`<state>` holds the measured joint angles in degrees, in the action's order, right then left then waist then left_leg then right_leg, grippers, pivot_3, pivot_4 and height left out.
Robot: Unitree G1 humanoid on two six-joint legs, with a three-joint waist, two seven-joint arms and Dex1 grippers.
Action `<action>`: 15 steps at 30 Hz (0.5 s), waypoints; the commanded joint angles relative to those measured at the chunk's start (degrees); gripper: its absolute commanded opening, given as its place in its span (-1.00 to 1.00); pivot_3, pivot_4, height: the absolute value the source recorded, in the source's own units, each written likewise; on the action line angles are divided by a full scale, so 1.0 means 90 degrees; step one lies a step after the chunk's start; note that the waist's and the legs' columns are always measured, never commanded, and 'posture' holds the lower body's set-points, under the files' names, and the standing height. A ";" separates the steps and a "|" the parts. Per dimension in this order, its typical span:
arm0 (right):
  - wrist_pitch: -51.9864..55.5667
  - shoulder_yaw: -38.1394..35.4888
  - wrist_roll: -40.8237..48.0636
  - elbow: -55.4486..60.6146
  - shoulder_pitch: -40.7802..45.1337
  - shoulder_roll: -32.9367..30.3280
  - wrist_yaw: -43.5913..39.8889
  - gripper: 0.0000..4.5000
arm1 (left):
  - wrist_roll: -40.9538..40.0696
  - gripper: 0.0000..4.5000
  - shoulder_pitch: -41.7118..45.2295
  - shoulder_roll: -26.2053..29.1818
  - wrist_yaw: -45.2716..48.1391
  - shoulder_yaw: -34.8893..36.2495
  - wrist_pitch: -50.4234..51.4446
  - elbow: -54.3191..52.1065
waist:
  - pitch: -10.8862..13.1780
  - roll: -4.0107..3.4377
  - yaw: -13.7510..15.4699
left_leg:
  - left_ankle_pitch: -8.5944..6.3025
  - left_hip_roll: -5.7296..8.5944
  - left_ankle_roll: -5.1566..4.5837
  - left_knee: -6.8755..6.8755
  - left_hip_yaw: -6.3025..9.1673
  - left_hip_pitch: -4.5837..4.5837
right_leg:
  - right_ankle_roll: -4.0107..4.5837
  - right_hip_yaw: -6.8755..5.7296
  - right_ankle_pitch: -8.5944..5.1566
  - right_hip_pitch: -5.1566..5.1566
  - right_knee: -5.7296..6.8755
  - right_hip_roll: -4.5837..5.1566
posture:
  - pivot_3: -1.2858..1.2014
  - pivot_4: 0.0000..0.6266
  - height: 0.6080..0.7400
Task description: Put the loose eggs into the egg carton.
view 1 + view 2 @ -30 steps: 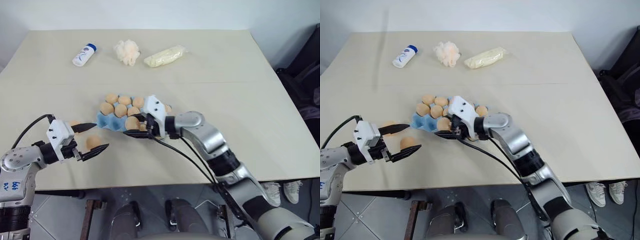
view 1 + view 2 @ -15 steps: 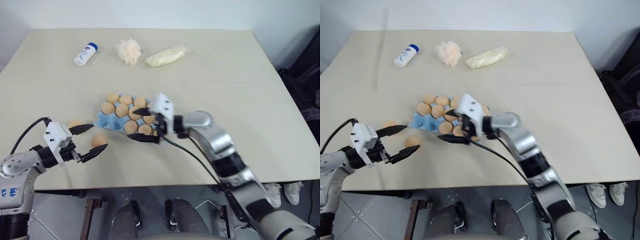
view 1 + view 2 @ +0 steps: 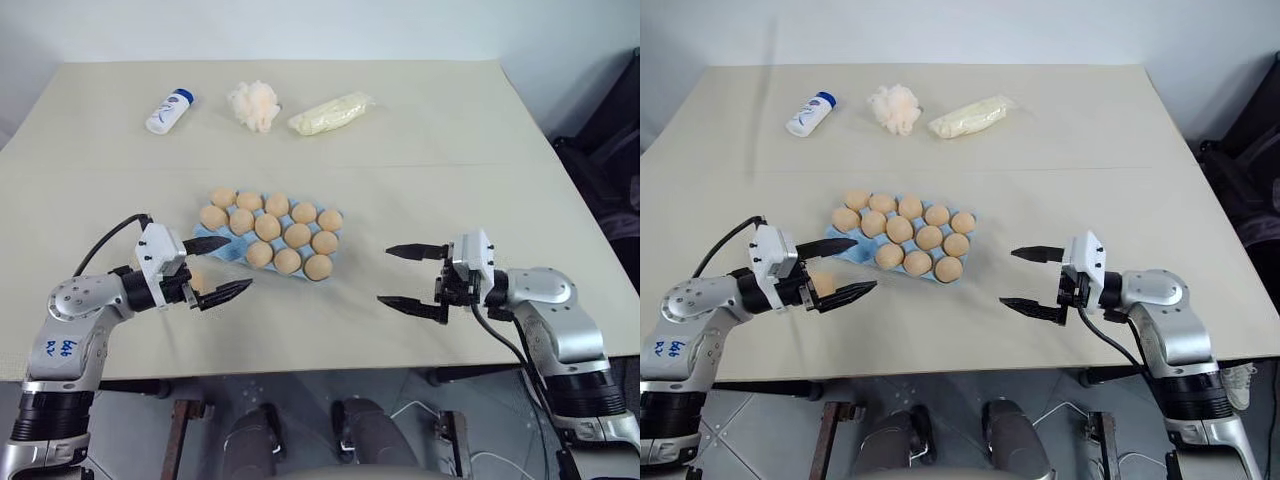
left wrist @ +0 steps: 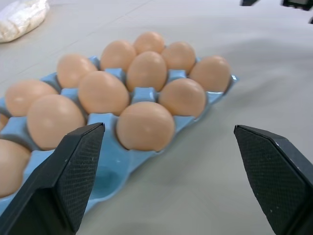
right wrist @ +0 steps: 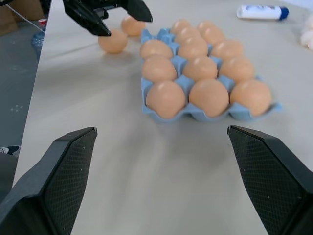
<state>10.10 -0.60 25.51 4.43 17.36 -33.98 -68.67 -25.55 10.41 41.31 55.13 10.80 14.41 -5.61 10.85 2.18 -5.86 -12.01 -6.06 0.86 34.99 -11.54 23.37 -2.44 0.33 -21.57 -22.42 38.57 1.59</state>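
Two loose eggs (image 5: 113, 41) lie left of the egg carton (image 3: 214, 247).

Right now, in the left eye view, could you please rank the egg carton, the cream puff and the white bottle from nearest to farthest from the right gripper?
From the right gripper, open at the table's right front:
1. Egg carton, mid-table, to its left.
2. Cream puff, at the far edge, left of centre.
3. White bottle, far edge, farther left.
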 commanded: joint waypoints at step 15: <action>-0.0065 0.0194 0.0291 0.0675 0.0131 0.0423 0.0366 0.99 | -0.0211 1.00 -0.2697 0.0138 0.0047 0.2742 -0.0604 -0.0097 | -0.0001 0.0001 -0.0037 | -0.0045 -0.0001 0.0007 -0.0004 0.0008 0.0001 | 0.0011 -0.0017 -0.0006 0.0003 -0.0013 0.0021 | 0.03 -0.52 1.00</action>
<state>10.21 1.36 27.67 8.98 17.93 -30.58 -65.49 -26.79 -13.50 43.13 55.54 34.57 10.52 -5.90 10.84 2.20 -6.19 -12.44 -6.04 0.89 34.95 -11.44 23.38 -2.33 0.15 -21.63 -22.38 38.45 1.82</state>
